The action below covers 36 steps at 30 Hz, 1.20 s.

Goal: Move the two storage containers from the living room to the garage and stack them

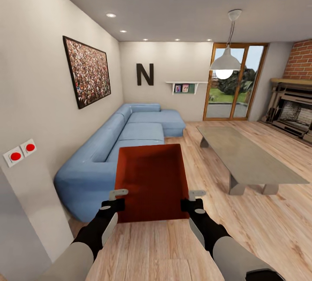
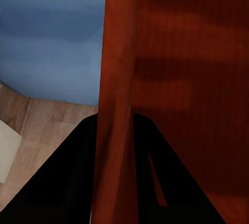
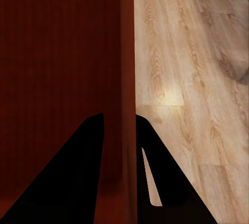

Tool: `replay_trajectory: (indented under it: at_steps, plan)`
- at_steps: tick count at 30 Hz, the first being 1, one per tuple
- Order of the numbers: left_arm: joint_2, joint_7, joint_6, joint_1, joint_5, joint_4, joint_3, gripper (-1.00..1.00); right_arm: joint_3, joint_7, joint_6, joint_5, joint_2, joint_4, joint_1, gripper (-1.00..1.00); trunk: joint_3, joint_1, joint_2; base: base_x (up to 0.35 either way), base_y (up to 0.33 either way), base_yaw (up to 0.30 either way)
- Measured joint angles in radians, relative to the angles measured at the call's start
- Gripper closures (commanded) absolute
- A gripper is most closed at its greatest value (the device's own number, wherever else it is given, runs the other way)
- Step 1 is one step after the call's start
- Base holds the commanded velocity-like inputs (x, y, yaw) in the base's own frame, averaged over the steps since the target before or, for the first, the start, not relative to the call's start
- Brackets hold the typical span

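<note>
Spanning both tools: left tool (image 1: pixel 116 198), right tool (image 1: pixel 194 198), container (image 1: pixel 151 181).

My right gripper (image 3: pixel 118 146) pinches the side wall of the orange-red storage container (image 3: pixel 57 63), above the light wood-plank floor (image 3: pixel 181 79).

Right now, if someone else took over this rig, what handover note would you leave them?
Left gripper: shut on the storage container, fingers astride its left wall.
Right gripper: shut on the same container, fingers astride the right wall.
The container is held level in front of the robot, above the wood-plank floor, between the blue sofa and the grey table. The robot is in the living room.
Done: one container picked up.
Left: carry it to the garage, set it on the floor there, fetch the second container and stack it.
</note>
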Motion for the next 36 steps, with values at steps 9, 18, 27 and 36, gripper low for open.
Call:
replay_trajectory:
  at_steps: [9,18,27,36]
  plan:
    - [0.000,0.003,0.000,0.000,0.005,-0.002,-0.001,1.00,0.010,-0.002,0.007,-0.006,-0.002,-0.011,0.000,1.00,0.000,0.000,0.000,0.000,0.000,0.000]
    - [0.006,0.007,0.000,0.000,0.028,-0.005,-0.017,1.00,0.016,-0.003,0.010,-0.010,-0.002,-0.015,0.000,1.00,0.000,0.000,0.000,-0.119,0.000,0.000]
    - [-0.001,0.008,-0.001,0.000,0.011,-0.004,-0.004,1.00,-0.001,-0.002,0.010,0.008,0.000,-0.014,0.000,1.00,0.000,0.001,0.000,-0.324,0.000,0.000]
    - [0.007,-0.004,-0.001,0.000,0.011,-0.004,-0.002,1.00,0.027,-0.018,0.011,-0.014,0.002,-0.016,0.000,1.00,0.000,0.000,0.000,-0.183,0.000,0.107]
